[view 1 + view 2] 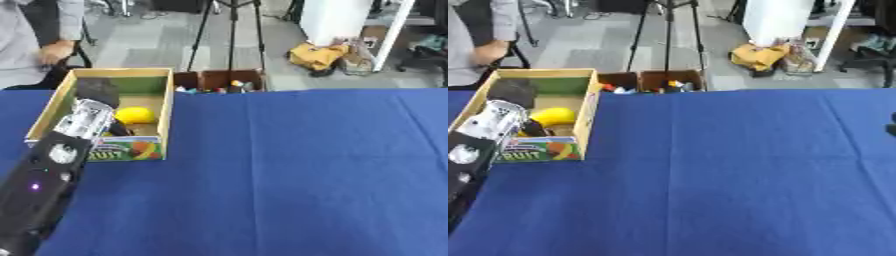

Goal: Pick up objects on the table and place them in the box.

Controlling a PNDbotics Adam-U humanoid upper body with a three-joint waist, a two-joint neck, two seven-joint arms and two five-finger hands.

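A blue cloth-covered tabletop [297, 175] lies bare across its middle and right. At its far left, an open cardboard box [165, 112] is crowded by the robot's black-and-silver left arm [52, 165] and a yellow rounded object [135, 115].

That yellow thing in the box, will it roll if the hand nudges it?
Probably: the yellow thing looks rounded and smooth, so it may roll or slip. The box walls should stop it. The left hand reaches in beside it.

Lab or studio: tripod [229, 35], cluttered carpeted floor [140, 45].
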